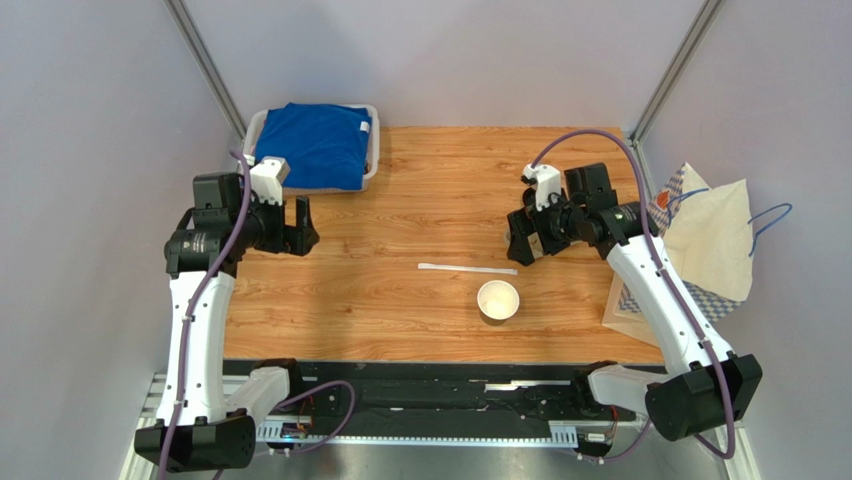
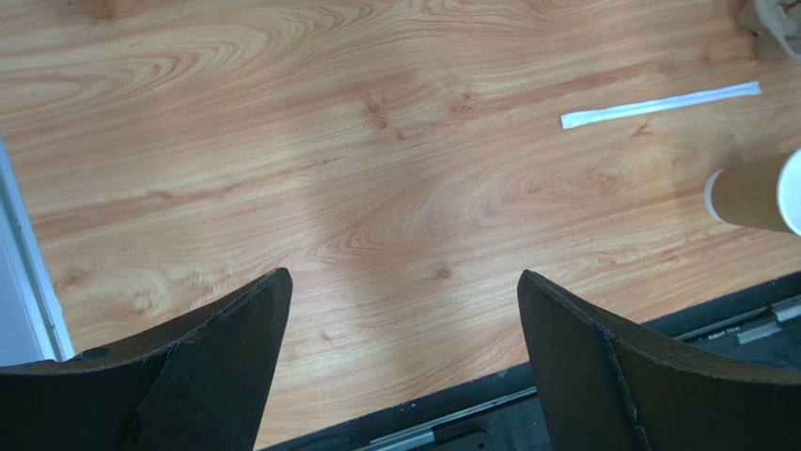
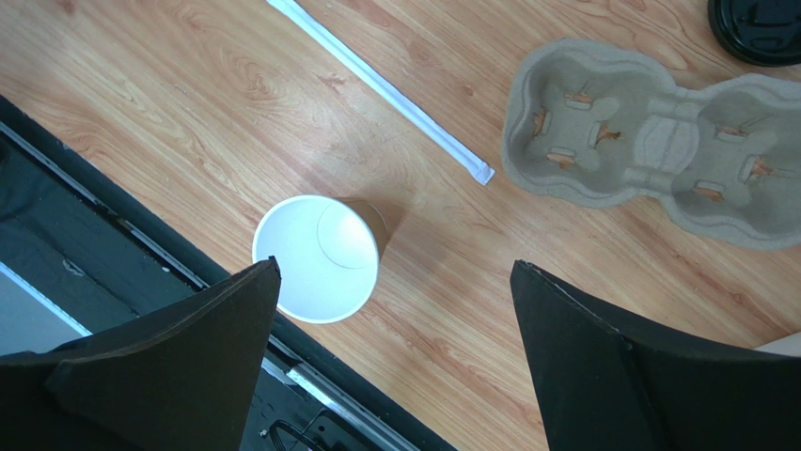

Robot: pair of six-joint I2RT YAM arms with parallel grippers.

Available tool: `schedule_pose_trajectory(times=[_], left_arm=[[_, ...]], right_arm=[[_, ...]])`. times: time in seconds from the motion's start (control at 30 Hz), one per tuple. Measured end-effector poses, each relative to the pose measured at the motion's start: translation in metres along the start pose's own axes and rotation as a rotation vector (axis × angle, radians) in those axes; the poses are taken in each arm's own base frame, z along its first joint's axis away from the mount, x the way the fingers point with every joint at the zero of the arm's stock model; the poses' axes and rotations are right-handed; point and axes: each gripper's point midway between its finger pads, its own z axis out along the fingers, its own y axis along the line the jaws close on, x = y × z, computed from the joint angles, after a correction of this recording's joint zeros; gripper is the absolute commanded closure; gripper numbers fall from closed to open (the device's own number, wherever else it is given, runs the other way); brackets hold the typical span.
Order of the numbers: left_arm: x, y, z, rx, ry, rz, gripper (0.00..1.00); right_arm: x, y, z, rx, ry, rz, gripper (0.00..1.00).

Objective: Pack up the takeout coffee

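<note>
Near the front edge of the tabletop (image 1: 400, 200), a little right of centre, the cup (image 1: 498, 300) stands upright and uncovered, with its white inside facing up. Its black lid (image 3: 761, 28) lies well apart from it, past the far end of the carrier (image 3: 658, 141). Only part of the lid shows, at a corner of the right wrist view. The carrier, a moulded pulp tray, lies flat on the wood beyond the cup, and in the top view the right arm hides it. A straw (image 1: 467, 268) in a white wrapper lies flat between the cup and the carrier. It touches neither, though one end is just beside the carrier's rim.

The right end effector (image 3: 395, 266) hangs above the tabletop over this group. Its fingers are spread wide and it grips nothing. In its own view the cup sits just beside one finger (image 3: 188, 366).

The left end effector (image 2: 402, 273) is raised over the left side of the tabletop, well apart from the cup. Its fingers are likewise spread wide, with only bare wood between them. The straw and the tan side of the cup show at the far right of its view.

At the far left corner a white basket (image 1: 372, 160) holds a blue cloth (image 1: 318, 145). A cream bag (image 1: 712, 240) with blue checks and blue handles sits on the tabletop at its right edge; whether it is open I cannot tell.
</note>
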Motion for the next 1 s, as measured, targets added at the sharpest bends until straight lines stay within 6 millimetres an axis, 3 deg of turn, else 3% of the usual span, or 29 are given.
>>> schedule_pose_trajectory(times=[0.2, 0.4, 0.53, 0.67, 0.8, 1.0], left_arm=[[0.004, 0.019, 0.002, -0.124, -0.001, -0.066, 0.01], [0.005, 0.028, -0.01, -0.203, -0.077, -0.059, 0.01], [0.006, 0.025, -0.02, -0.206, -0.118, -0.015, 0.01], [0.005, 0.02, -0.019, -0.173, -0.117, 0.005, 0.01], [0.007, 0.017, -0.008, -0.134, -0.084, -0.003, 0.01], [0.009, 0.014, 0.002, -0.092, -0.052, -0.02, 0.01]], right_arm=[[0.003, 0.002, 0.0, 0.01, 0.017, -0.03, 0.0], [0.008, 0.004, 0.001, -0.002, 0.038, -0.093, 0.0], [0.023, 0.012, 0.006, -0.057, 0.115, -0.16, 0.0], [0.043, 0.018, 0.02, -0.103, 0.217, -0.204, 0.01], [0.066, 0.024, 0.032, -0.131, 0.304, -0.241, 0.11], [0.075, 0.024, 0.045, -0.14, 0.357, -0.265, 0.23]])
